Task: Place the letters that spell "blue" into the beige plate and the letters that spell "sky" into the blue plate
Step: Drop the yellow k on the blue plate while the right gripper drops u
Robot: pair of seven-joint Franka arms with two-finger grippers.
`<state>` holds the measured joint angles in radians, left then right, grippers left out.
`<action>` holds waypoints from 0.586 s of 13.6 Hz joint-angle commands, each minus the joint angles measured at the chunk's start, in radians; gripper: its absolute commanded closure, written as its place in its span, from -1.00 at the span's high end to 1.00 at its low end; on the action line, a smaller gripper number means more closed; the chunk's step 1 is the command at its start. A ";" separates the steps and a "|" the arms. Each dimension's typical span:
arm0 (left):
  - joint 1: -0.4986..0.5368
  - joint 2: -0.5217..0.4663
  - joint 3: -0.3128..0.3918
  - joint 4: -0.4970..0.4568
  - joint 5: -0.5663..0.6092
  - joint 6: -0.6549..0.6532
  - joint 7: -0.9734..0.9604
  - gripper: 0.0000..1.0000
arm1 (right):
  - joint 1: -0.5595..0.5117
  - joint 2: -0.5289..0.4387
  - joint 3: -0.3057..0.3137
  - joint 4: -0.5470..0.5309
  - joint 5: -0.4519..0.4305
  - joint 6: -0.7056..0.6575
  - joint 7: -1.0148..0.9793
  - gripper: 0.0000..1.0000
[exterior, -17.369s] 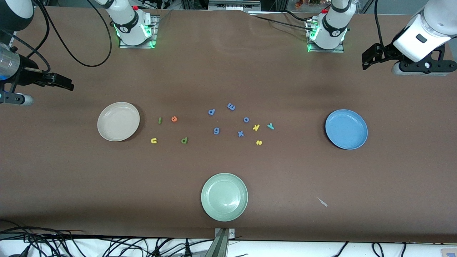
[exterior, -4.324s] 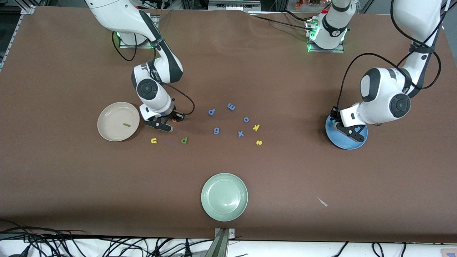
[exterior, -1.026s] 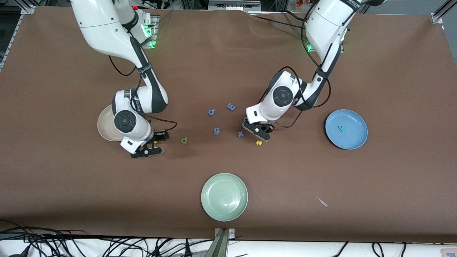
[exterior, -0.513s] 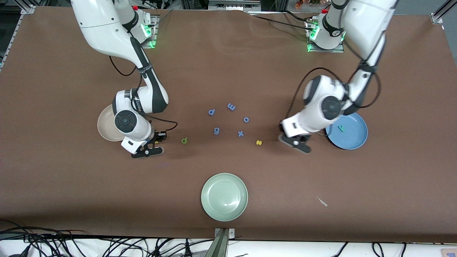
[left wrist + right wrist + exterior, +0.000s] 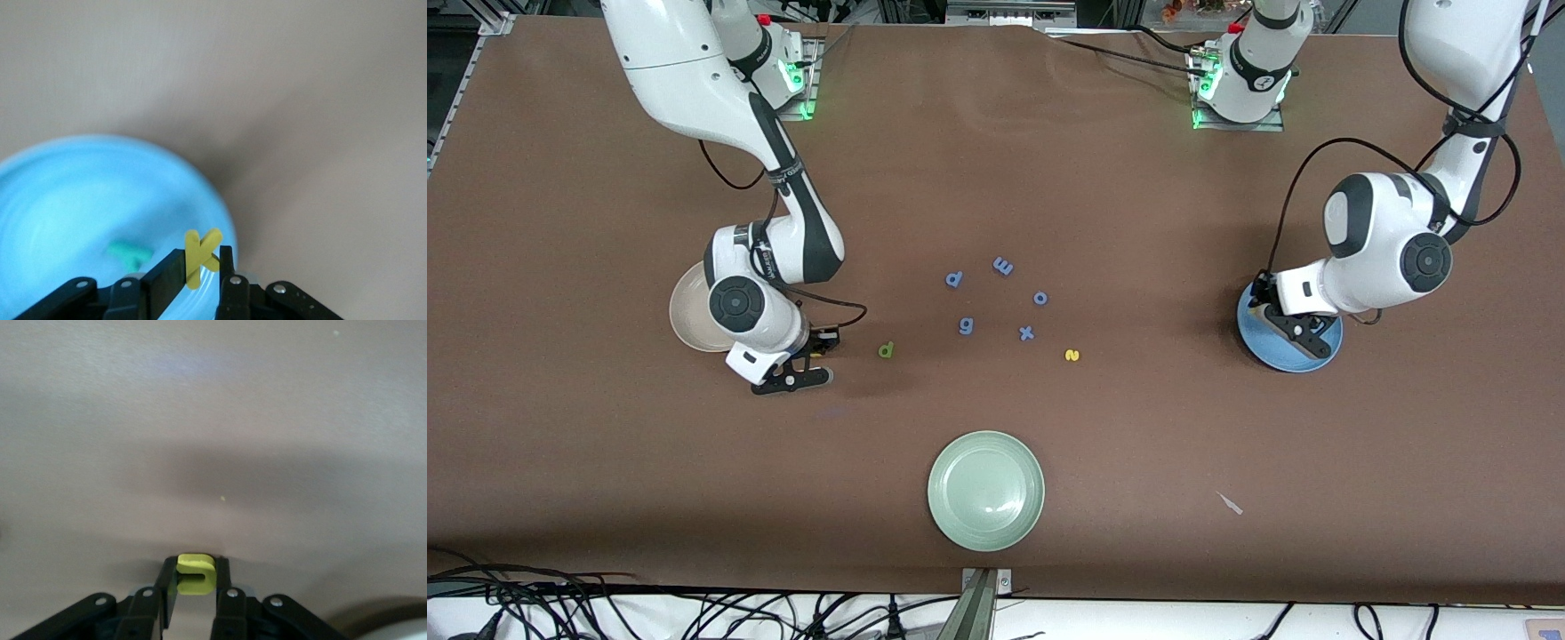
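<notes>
One pale green plate [image 5: 985,491] sits by the tabletop's camera-side edge. The right gripper [image 5: 195,587] pinches the yellow "u" [image 5: 195,573] beside the beige plate [image 5: 687,324]. The left gripper [image 5: 200,270] grips the yellow "k" [image 5: 199,252] over the blue plate [image 5: 1294,360]. On the table lie yellow "s" [image 5: 1072,356], green "b" [image 5: 886,350], and five blue letters [image 5: 966,326].

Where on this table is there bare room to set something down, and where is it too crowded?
Bare stretches: between the yellow s and the blue plate, beside the pale green plate toward either arm's end, and between the blue letters and the arms' bases. Crowded: the blue letters, and the beige plate, where the right gripper grips the yellow u.
</notes>
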<state>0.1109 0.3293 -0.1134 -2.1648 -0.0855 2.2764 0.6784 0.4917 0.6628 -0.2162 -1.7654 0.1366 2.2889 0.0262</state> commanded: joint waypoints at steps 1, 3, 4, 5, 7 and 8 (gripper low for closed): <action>-0.002 -0.019 -0.005 -0.021 0.063 0.009 0.006 0.18 | -0.045 -0.021 0.003 0.067 0.014 -0.161 -0.040 -0.59; -0.008 -0.023 -0.006 -0.015 0.053 0.009 -0.034 0.26 | -0.058 -0.066 -0.020 0.058 0.012 -0.245 -0.067 -0.59; -0.013 -0.026 -0.008 -0.010 0.050 0.009 -0.045 0.26 | -0.059 -0.081 -0.040 0.050 0.014 -0.281 -0.098 -0.59; -0.019 -0.029 -0.015 -0.001 0.046 0.009 -0.048 0.26 | -0.059 -0.097 -0.060 0.026 0.014 -0.284 -0.133 -0.59; -0.078 -0.020 -0.052 0.029 -0.076 0.014 -0.077 0.26 | -0.061 -0.136 -0.098 -0.037 0.014 -0.289 -0.199 -0.59; -0.121 -0.001 -0.060 0.042 -0.145 0.040 -0.129 0.26 | -0.061 -0.156 -0.123 -0.080 0.014 -0.284 -0.248 -0.59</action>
<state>0.0690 0.3231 -0.1566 -2.1457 -0.1360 2.2947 0.6270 0.4317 0.5714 -0.3087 -1.7398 0.1366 1.9997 -0.1371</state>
